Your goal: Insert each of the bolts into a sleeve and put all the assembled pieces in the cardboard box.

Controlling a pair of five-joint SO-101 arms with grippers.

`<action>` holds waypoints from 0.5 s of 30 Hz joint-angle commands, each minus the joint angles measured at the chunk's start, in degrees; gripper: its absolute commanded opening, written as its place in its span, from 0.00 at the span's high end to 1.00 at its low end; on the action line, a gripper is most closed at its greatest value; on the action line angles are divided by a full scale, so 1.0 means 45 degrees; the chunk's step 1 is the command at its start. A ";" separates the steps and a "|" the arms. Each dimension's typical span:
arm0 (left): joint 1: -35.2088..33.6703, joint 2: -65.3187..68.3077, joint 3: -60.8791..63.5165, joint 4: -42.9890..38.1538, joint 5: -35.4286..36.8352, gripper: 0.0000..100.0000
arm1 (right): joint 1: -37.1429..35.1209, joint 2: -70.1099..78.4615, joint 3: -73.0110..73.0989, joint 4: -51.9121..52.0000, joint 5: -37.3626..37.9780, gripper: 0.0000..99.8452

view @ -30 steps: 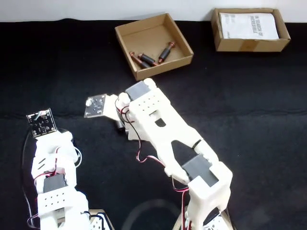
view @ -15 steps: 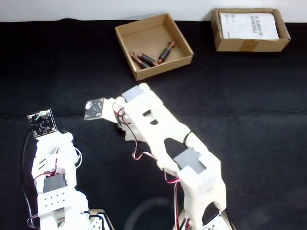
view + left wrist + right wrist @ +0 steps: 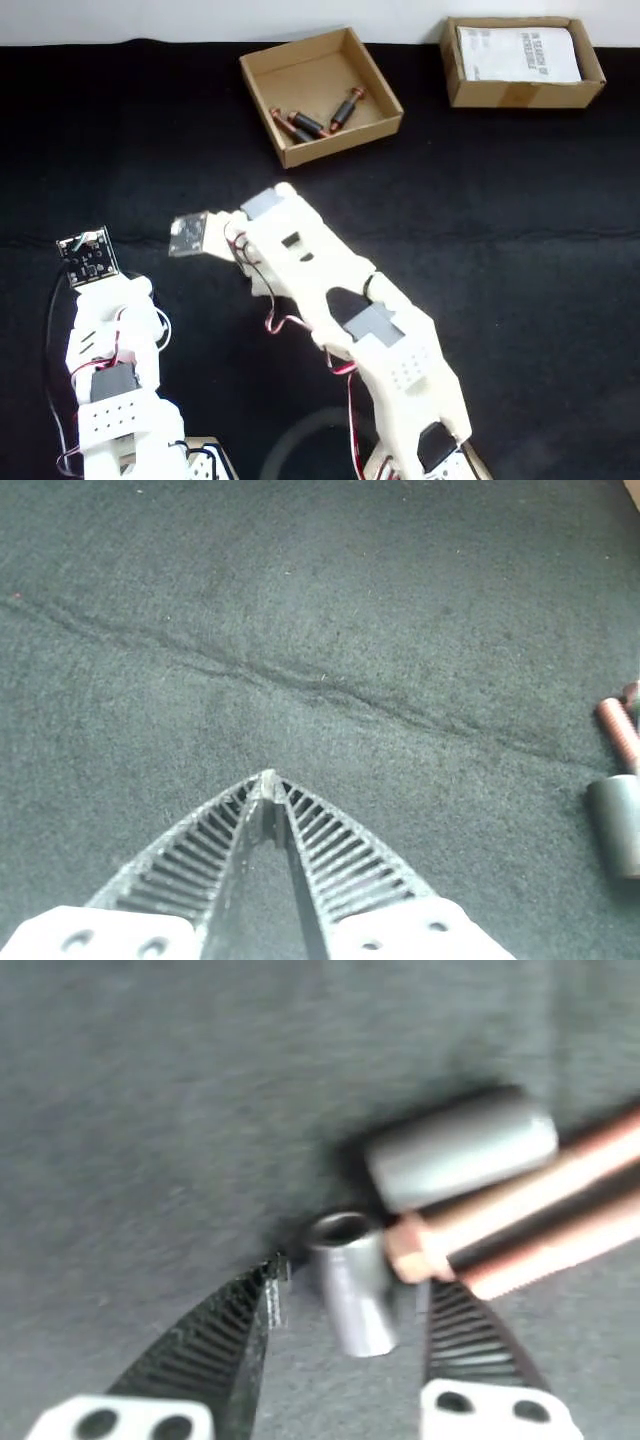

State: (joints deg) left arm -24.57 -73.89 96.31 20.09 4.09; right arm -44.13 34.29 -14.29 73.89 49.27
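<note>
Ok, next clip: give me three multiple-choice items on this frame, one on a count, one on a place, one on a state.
1. Assembled pieces in the box: A one; B three; C five.
2. The right gripper is: A astride a sleeve; B inside the box; C high above everything.
3. The left gripper is: A wide open; B shut on a sleeve; C shut, empty.

Answers: 1 B, three lie on its floor. 2 A, its open fingers flank the sleeve in the right wrist view. 3 C, its fingertips meet with nothing between them.
</note>
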 commanded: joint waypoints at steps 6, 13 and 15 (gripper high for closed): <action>-0.0147 -0.0186 0.0283 0.0098 0.0098 0.99 | -0.0225 0.1534 -0.2725 0.0361 -0.0234 0.99; -0.0147 -0.0186 0.0283 0.0098 0.0098 0.99 | 0.0127 0.1553 -0.5089 0.2491 -0.0195 0.99; -0.0147 -0.0186 0.0283 0.0098 0.0098 0.99 | 0.0303 0.1553 -0.6320 0.3292 -0.0215 0.99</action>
State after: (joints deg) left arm -24.57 -73.89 96.31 20.44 4.09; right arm -44.31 41.85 -34.15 84.79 48.66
